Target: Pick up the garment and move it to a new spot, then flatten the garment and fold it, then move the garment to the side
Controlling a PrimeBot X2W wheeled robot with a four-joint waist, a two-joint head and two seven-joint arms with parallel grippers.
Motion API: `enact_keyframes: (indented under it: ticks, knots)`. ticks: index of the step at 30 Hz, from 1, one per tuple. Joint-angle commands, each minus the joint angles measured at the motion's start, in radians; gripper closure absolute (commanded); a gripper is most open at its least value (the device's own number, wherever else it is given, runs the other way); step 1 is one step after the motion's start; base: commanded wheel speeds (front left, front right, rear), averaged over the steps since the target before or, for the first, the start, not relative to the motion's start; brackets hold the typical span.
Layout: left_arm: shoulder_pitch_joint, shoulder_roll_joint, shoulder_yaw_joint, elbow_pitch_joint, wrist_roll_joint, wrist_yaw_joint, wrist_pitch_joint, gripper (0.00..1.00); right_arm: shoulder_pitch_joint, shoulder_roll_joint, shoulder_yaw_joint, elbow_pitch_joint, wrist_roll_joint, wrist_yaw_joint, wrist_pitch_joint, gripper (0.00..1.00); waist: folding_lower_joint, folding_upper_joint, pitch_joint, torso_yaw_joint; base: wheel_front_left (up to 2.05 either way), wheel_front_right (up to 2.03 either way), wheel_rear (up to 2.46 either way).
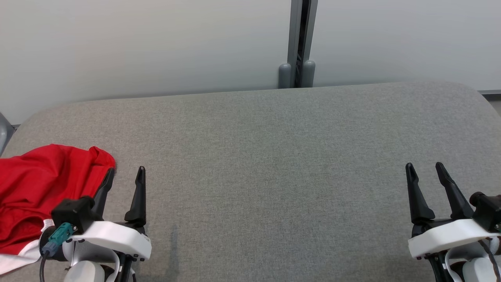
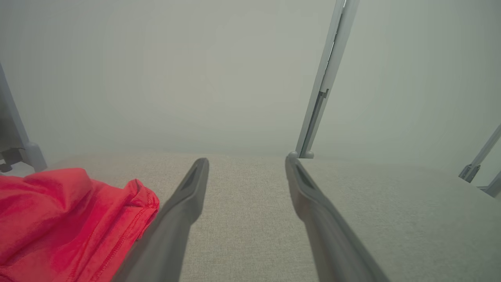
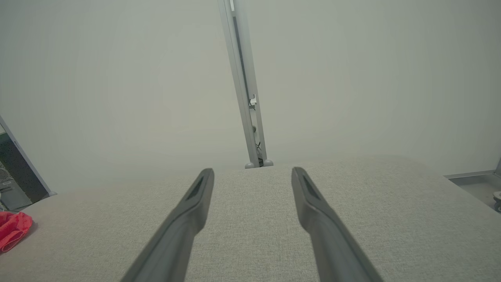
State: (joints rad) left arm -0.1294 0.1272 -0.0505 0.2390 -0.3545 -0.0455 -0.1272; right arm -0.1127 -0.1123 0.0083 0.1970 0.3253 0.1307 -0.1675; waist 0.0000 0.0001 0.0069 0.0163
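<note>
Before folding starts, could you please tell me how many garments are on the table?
1: a red garment, crumpled at the table's left edge beside the left gripper, partly cropped.

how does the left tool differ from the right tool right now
The left tool sits right beside the red garment; the right tool is over the grey table, far from the cloth. The left tool's fingers point roughly straight up the head view; the right tool's lean leftward. Both are open and hold nothing.
</note>
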Motion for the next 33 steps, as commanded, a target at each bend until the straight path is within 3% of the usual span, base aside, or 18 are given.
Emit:
enact_keyframes:
  ticks: [1,33]
  knots:
    - [0.000,0.011,-0.007,-0.005,0.026,0.006,-0.012,0.00,0.002,-0.004,-0.008,-0.007,-0.030,0.000,-0.002,0.00,0.0000,-0.0001,0.001,0.002,0.00,0.00,0.00]
    - [0.041,0.001,-0.070,-0.019,0.143,0.014,-0.051,0.00,0.042,0.024,-0.063,0.000,-0.165,0.000,0.020,0.00,0.0000,-0.0001,0.008,0.015,0.00,0.00,0.00]
